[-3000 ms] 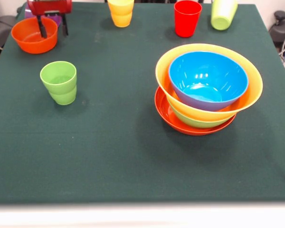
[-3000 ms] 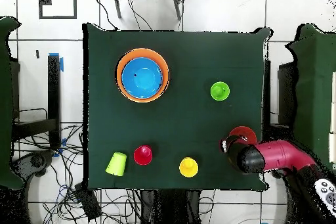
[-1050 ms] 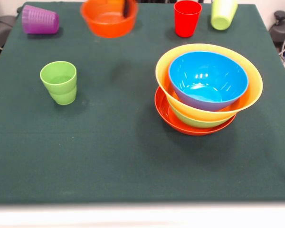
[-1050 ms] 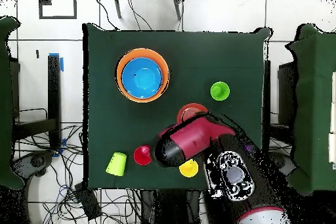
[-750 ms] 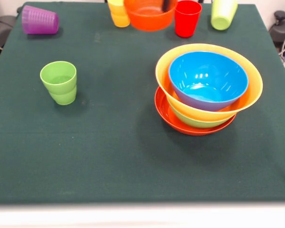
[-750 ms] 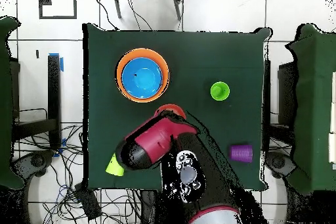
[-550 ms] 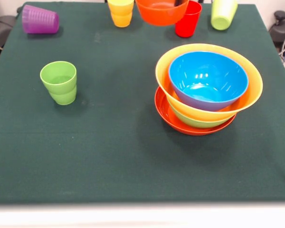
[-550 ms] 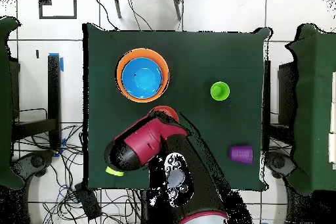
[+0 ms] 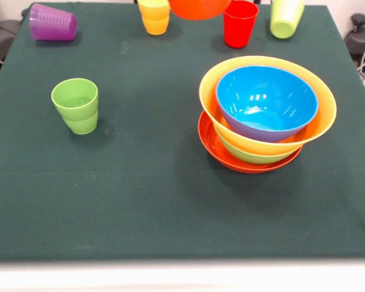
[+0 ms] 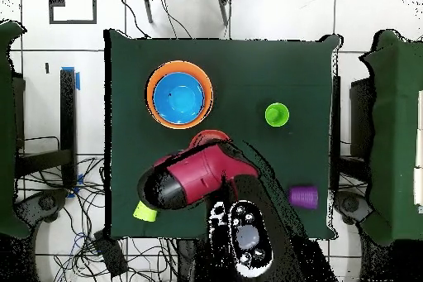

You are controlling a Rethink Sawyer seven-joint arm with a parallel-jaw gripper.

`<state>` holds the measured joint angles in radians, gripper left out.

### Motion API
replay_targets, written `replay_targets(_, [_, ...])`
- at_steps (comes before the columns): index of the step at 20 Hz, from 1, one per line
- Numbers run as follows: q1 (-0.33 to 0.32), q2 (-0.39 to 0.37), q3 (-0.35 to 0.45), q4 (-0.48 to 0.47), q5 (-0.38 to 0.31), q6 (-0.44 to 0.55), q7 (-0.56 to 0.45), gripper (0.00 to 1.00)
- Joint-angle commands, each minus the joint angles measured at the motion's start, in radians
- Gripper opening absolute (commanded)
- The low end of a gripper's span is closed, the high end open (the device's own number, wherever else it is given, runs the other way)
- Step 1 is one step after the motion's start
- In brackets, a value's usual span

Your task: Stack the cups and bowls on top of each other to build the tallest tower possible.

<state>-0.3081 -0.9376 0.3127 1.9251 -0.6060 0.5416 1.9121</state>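
The small glossy orange plastic bowl (image 9: 199,8) is held up above the table, at the top of the front view, only its underside showing, and in the overhead view a sliver of its rim (image 10: 208,136) peeks out from under the red and black arm (image 10: 194,176), just beside the tower (image 9: 266,112). That tower is 4 nested bowls: a wide red-orange plastic bowl (image 9: 214,148) at the bottom, a green bowl (image 9: 246,155), a large orange-yellow bowl (image 9: 323,117), and a blue bowl (image 9: 266,100) on top. The likely trouble is a drop: the carried bowl seems held by 1 edge, so it could slip, or land tilted on the blue bowl and knock the pile askew. It also passes close above the red plastic cup (image 9: 239,23) and yellow plastic cup (image 9: 154,16). The jaws are hidden in both views, so I cannot tell how they stand or where exactly the bowl sits relative to them.
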Motion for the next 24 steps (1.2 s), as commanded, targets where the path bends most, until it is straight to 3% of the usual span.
replay_targets(1, [-0.053,-0.052,0.082,-0.004,0.091,-0.058,0.026,0.00])
replay_targets(7, [-0.030,-0.053,0.077,0.004,0.106,-0.111,0.059,0.00])
replay_targets(15, [0.026,0.056,0.032,-0.015,0.093,-0.237,0.127,0.00])
replay_targets(24, [0.120,0.138,-0.098,-0.041,0.105,-0.212,0.188,0.00])
